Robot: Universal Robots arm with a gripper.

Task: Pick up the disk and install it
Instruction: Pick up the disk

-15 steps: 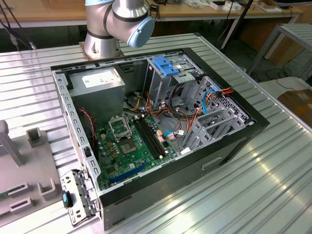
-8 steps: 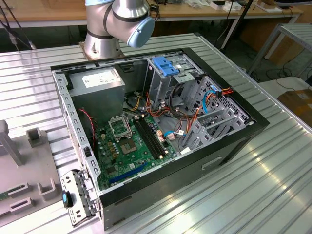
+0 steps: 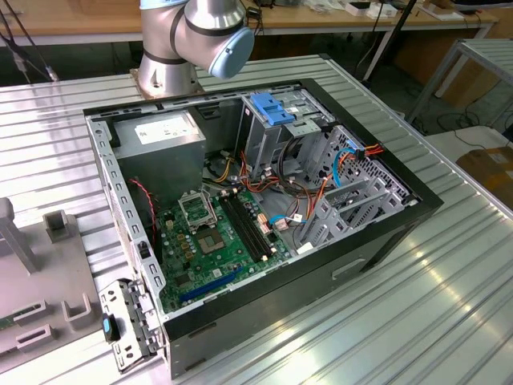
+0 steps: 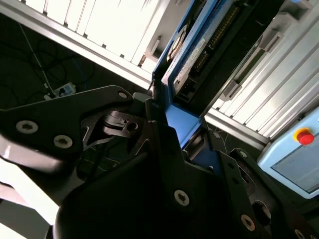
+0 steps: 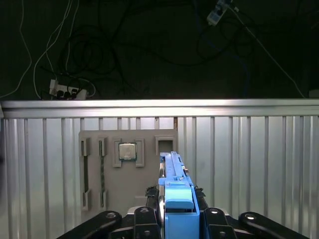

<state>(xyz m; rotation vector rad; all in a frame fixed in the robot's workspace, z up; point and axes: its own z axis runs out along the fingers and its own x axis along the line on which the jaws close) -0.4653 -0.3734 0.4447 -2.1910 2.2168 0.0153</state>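
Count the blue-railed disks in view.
1. The disk stands edge-on, clamped in the tool, in both wrist views. Others may be hidden in the case.

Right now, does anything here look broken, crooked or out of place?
Nothing looks damaged or spilled. The computer case lies open on its side, and the gripper clamps the disk edge-on in the first wrist view.

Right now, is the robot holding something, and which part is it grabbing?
Yes. The gripper holds the disk, its jaws clamped on the blue-railed end nearest the wrist; the rest sticks out free.
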